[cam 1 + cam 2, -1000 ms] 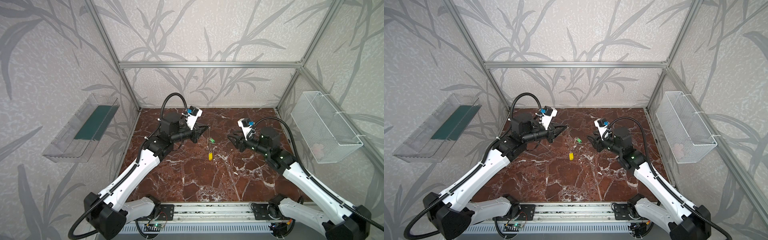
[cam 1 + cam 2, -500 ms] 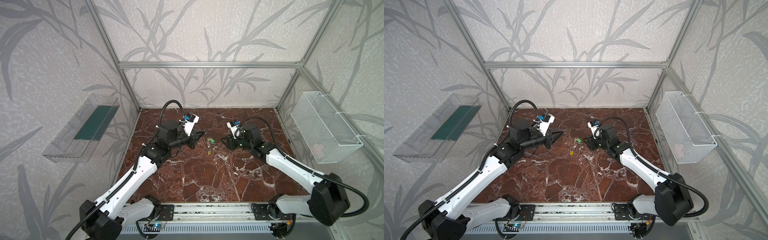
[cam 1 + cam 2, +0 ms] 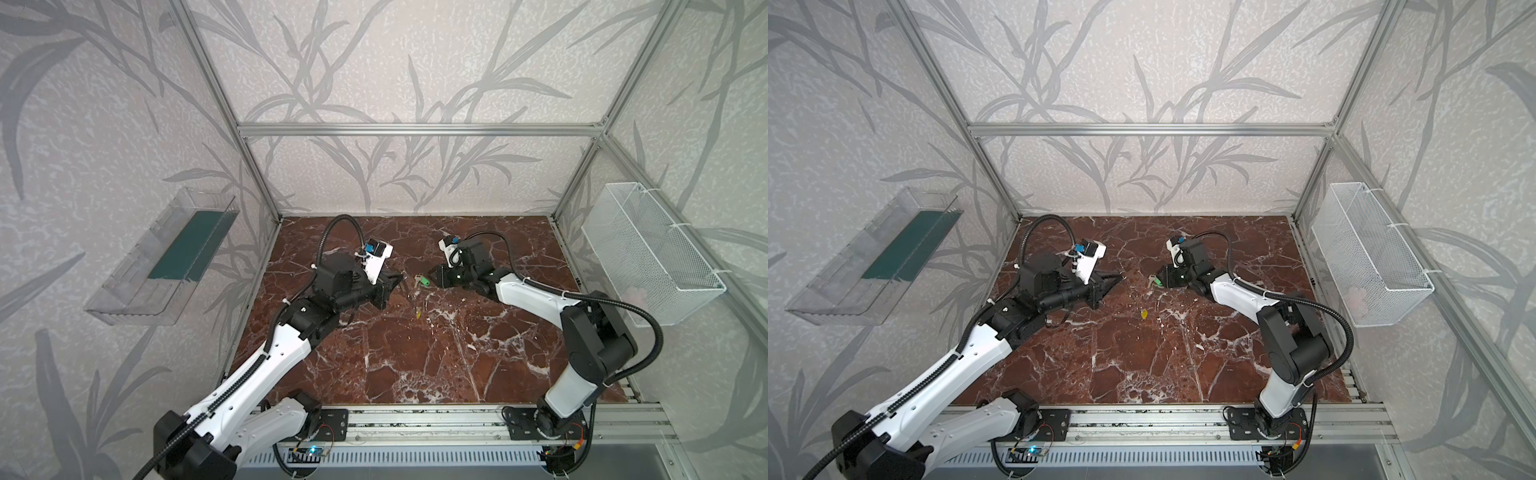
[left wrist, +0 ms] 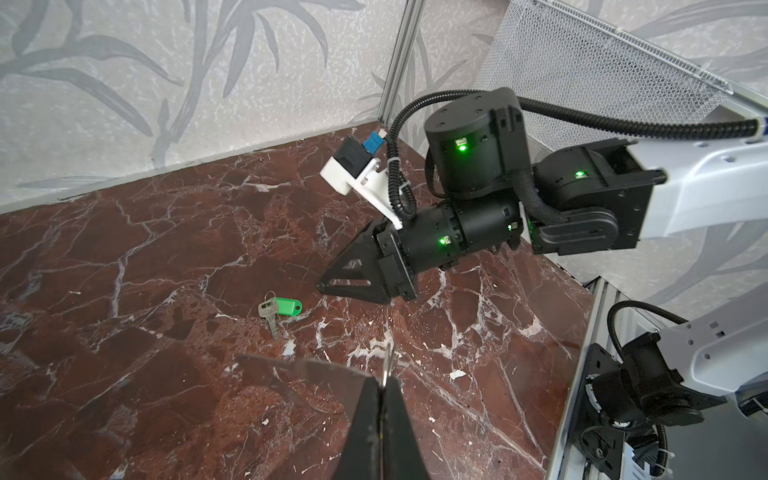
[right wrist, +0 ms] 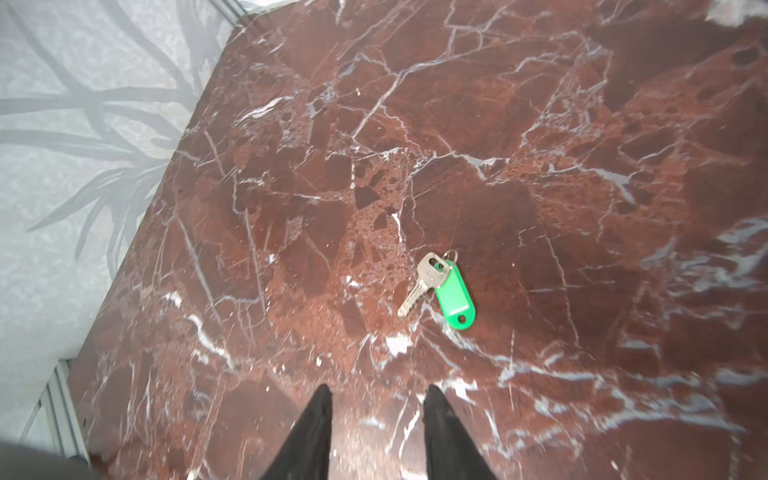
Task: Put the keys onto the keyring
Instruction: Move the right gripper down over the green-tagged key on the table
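Observation:
The green-tagged key (image 5: 444, 291) lies flat on the marble floor, also seen in both top views (image 3: 422, 281) (image 3: 1156, 283) and in the left wrist view (image 4: 282, 307). My right gripper (image 5: 379, 395) is open, low over the floor, with its fingertips (image 5: 432, 399) a short way from the key; nothing is between them. My left gripper (image 4: 382, 380) is shut on a thin silvery plate seen edge-on, the keyring (image 4: 389, 359). The yellow tag (image 3: 418, 313) shows below the left gripper (image 3: 400, 277); I cannot tell whether it hangs or lies on the floor.
A white wire basket (image 3: 652, 249) hangs on the right wall and a clear plastic tray (image 3: 166, 257) on the left wall. An aluminium rail (image 3: 415, 424) with both arm bases runs along the front edge. The right arm's wrist (image 4: 457, 237) stands close to the left gripper.
The right arm has stretched forward and down to the green-tagged key, and its jaws have narrowed a little. The left gripper has drawn back and lower, still shut on the plate.

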### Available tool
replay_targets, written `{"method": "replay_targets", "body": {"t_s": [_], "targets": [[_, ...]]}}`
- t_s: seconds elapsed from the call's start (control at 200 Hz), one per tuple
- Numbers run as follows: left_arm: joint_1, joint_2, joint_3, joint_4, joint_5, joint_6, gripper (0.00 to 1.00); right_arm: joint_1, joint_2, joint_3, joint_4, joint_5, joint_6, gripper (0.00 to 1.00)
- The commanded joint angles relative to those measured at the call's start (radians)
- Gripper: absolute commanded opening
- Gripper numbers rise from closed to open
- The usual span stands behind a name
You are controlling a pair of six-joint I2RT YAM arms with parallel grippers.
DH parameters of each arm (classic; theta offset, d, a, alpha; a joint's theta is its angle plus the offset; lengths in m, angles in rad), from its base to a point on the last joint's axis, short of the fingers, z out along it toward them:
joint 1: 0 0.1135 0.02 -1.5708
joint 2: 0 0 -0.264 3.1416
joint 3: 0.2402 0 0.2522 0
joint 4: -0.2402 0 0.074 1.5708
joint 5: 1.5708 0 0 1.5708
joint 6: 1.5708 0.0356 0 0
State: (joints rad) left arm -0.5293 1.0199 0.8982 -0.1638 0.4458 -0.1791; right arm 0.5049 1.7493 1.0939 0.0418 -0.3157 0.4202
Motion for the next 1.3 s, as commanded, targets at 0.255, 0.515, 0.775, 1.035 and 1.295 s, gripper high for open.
{"method": "replay_targets", "body": {"t_s": [0.255, 0.515, 0.775, 1.035, 1.295], "targets": [[-0.01, -0.032, -0.02, 0.045, 0.004, -0.03, 0.0, 0.002, 0.211, 0.119, 0.061, -0.029, 0.109, 0.33], [-0.016, -0.056, -0.04, 0.035, -0.012, -0.033, 0.0, 0.002, 0.276, 0.156, 0.064, -0.037, 0.118, 0.33], [-0.017, -0.062, -0.041, 0.023, -0.019, -0.023, 0.0, 0.003, 0.323, 0.187, 0.06, -0.04, 0.122, 0.33], [-0.017, -0.063, -0.038, 0.014, -0.018, -0.016, 0.0, 0.002, 0.35, 0.209, 0.045, -0.022, 0.111, 0.33], [-0.018, -0.069, -0.038, 0.004, -0.016, -0.012, 0.0, -0.003, 0.374, 0.232, 0.035, -0.005, 0.104, 0.32]]}}
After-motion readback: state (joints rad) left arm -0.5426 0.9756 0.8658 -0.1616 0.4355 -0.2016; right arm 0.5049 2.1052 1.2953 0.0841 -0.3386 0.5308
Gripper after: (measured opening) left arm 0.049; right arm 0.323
